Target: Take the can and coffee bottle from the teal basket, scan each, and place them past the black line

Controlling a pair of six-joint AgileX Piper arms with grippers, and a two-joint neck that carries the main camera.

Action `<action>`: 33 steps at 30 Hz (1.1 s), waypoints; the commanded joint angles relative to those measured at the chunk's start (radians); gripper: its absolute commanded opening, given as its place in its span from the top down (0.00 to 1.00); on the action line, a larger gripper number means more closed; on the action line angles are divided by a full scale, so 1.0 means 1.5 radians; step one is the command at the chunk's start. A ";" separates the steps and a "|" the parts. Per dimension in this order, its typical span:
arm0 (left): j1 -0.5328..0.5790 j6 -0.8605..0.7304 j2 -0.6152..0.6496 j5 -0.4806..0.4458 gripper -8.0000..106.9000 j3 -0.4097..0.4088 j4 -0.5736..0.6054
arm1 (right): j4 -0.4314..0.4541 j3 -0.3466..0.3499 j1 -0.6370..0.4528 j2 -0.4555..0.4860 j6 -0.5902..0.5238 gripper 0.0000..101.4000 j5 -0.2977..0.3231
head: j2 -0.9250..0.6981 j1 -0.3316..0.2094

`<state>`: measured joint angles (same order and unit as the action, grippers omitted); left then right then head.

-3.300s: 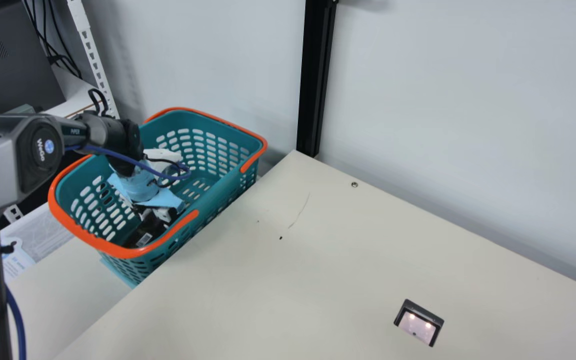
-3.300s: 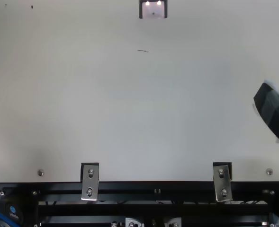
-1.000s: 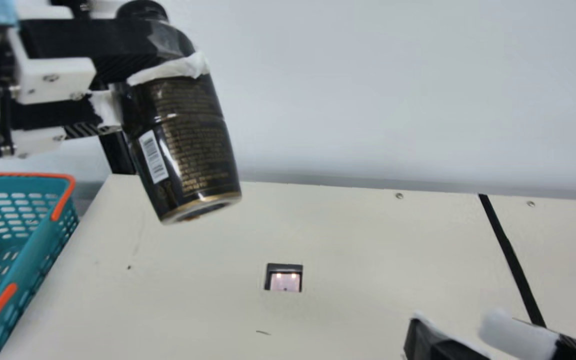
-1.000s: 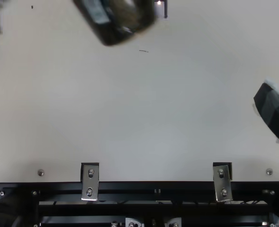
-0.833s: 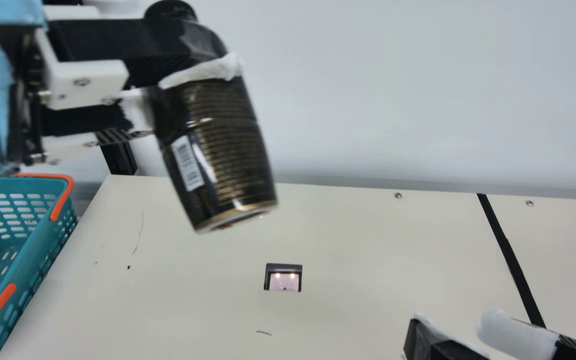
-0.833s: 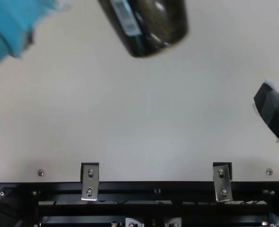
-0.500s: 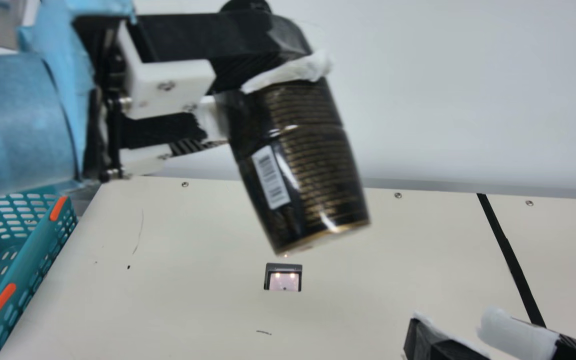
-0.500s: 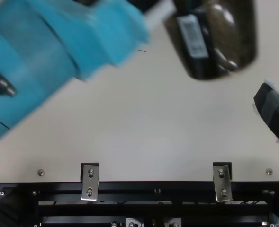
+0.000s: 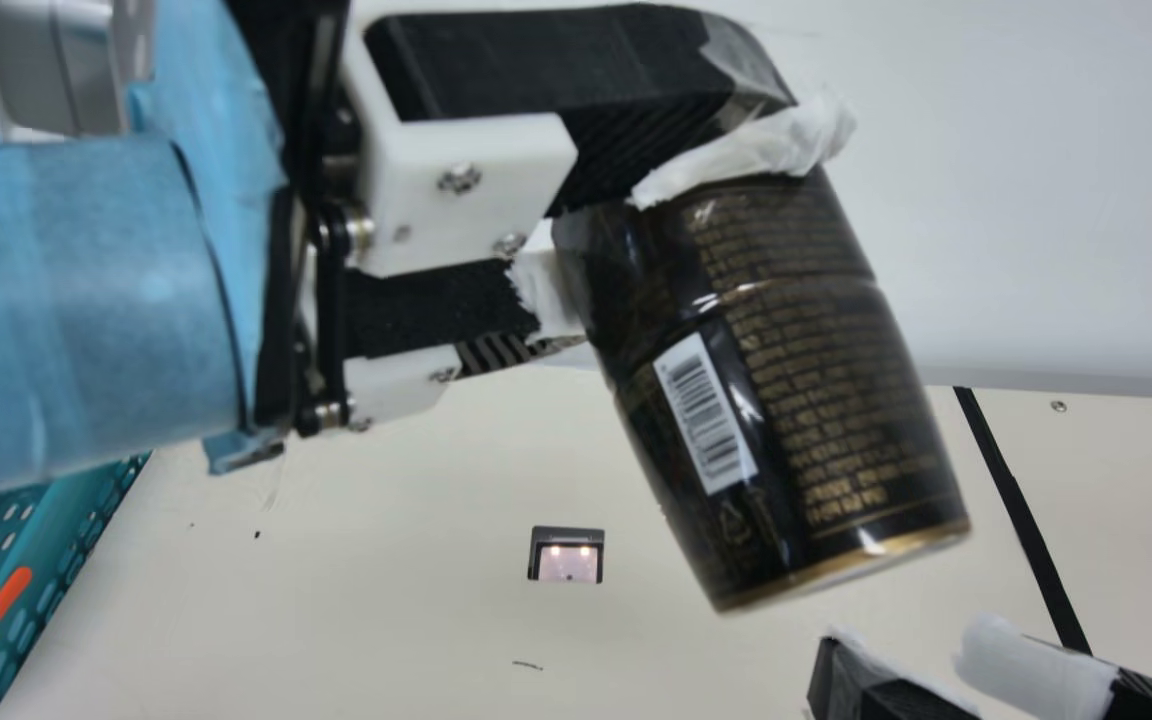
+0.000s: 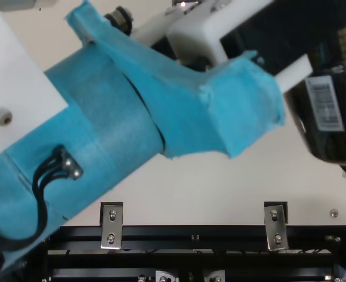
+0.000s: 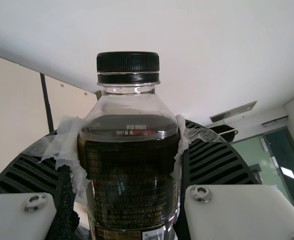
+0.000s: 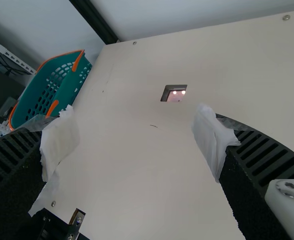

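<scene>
At the far left of the main view, a teal perforated plastic basket with an orange handle stands beside the cream counter. The right wrist view looks into part of it, onto its slotted inner walls; I cannot tell what the hidden part holds.

Next along, set in the counter, is a small dark-framed scanner window with two lights glowing.

Then comes the left gripper, black and white, on an arm wrapped in light blue. Its jaws are closed as far as the bottle's width allows, grasping the black-labelled clear plastic coffee bottle from both sides, with torn white padding pressed against it. The bottle is up off the counter and tilted, its base slanting down; a white barcode patch faces the main view. In the left wrist view its ribbed black cap is on, above a clear neck and dark contents.

Farther right, near the lower edge, the right gripper has its white-padded jaws spread wide, released, with counter visible between them. The black line crosses the counter to the right of the bottle.
</scene>
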<state>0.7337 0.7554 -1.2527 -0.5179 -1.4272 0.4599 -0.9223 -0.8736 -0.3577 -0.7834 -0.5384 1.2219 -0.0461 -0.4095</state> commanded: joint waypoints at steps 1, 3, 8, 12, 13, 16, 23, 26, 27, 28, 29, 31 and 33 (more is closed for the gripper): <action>0.001 0.012 0.001 0.000 0.84 -0.001 -0.001 | 0.000 0.000 0.000 0.000 0.000 0.00 0.000 | 0.003 -0.018; 0.002 0.018 0.001 0.000 0.84 -0.001 0.001 | 0.000 0.000 0.000 0.000 0.000 0.00 0.000 | 0.003 -0.018; 0.001 0.024 0.003 -0.001 0.84 -0.002 0.008 | 0.000 0.000 0.000 0.000 0.000 0.00 0.000 | 0.003 -0.018; -0.001 0.023 0.004 -0.002 0.84 -0.001 0.015 | 0.000 0.000 0.000 0.000 0.000 0.00 0.000 | 0.003 -0.018; -0.002 0.023 0.004 -0.003 0.84 -0.001 0.017 | 0.000 0.000 0.000 0.000 0.000 0.00 0.000 | 0.003 -0.018; -0.005 0.019 0.004 -0.003 0.84 0.000 0.020 | 0.000 0.000 0.000 0.000 0.000 0.00 0.000 | 0.003 -0.018; -0.054 -0.003 0.000 -0.006 0.84 0.022 0.032 | 0.000 0.000 0.000 0.000 0.000 0.00 0.000 | 0.003 -0.018; -0.092 -0.021 -0.001 -0.009 0.84 0.042 0.048 | 0.000 0.000 0.000 0.000 0.000 0.00 0.000 | 0.003 -0.018; -0.107 -0.031 -0.002 -0.011 0.84 0.048 0.058 | 0.000 0.000 0.000 0.000 0.000 0.00 0.000 | 0.003 -0.018; -0.122 -0.039 -0.003 -0.012 0.84 0.055 0.065 | 0.000 0.000 0.000 0.000 0.000 0.00 0.000 | 0.003 -0.018; -0.137 -0.049 -0.005 -0.013 0.84 0.062 0.073 | 0.000 0.000 0.000 0.000 0.000 0.00 0.000 | 0.003 -0.018; -0.167 -0.071 -0.008 -0.015 0.84 0.074 0.091 | 0.000 0.000 0.000 0.000 0.000 0.00 0.000 | 0.003 -0.018; -0.195 -0.094 -0.008 -0.018 0.84 0.088 0.110 | 0.000 0.000 0.000 0.000 0.000 0.00 0.000 | 0.003 -0.018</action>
<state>0.4851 0.6442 -1.2650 -0.5413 -1.3078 0.6025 -0.9223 -0.8736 -0.3577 -0.7834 -0.5384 1.2219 -0.0461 -0.4095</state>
